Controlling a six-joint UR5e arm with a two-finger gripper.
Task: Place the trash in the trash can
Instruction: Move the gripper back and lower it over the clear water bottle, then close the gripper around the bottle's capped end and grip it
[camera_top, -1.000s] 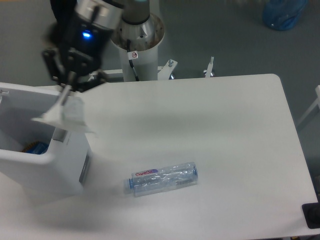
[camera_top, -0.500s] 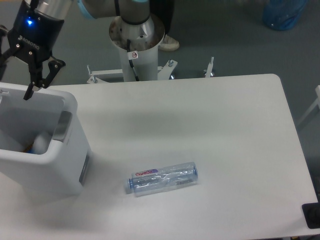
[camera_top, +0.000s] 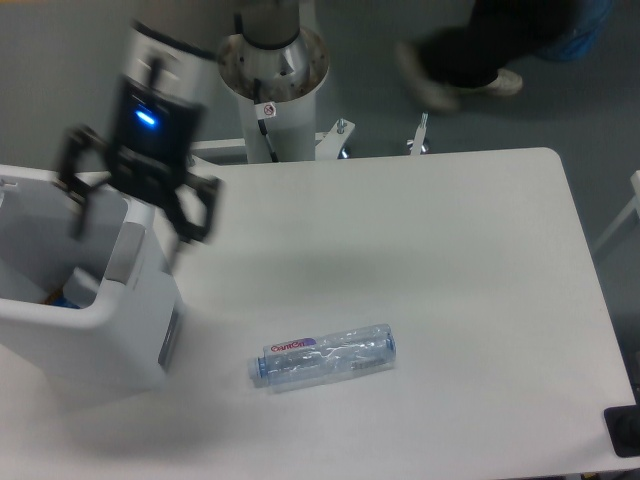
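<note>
The crushed clear bottle (camera_top: 322, 357) with a pink-and-white label lies flat on the white table, right of the trash can. The trash can (camera_top: 90, 350), a large white bin, stands at the left edge. A pale crumpled wad (camera_top: 84, 287) rests inside it against the right wall, beside something blue. My gripper (camera_top: 132, 230) hovers blurred above the bin's right rim, its fingers spread wide and open with nothing between them. It is well up and to the left of the bottle.
The arm's white pedestal (camera_top: 270, 70) stands behind the table's far edge. A person's legs and shoe (camera_top: 465, 50) pass along the floor at the back right. A black object (camera_top: 624, 431) sits off the table's front right corner.
A second ago the gripper held the white wad at the bin's rim. It then let go and the wad dropped inside. The open gripper has since swung right and toward the front.
</note>
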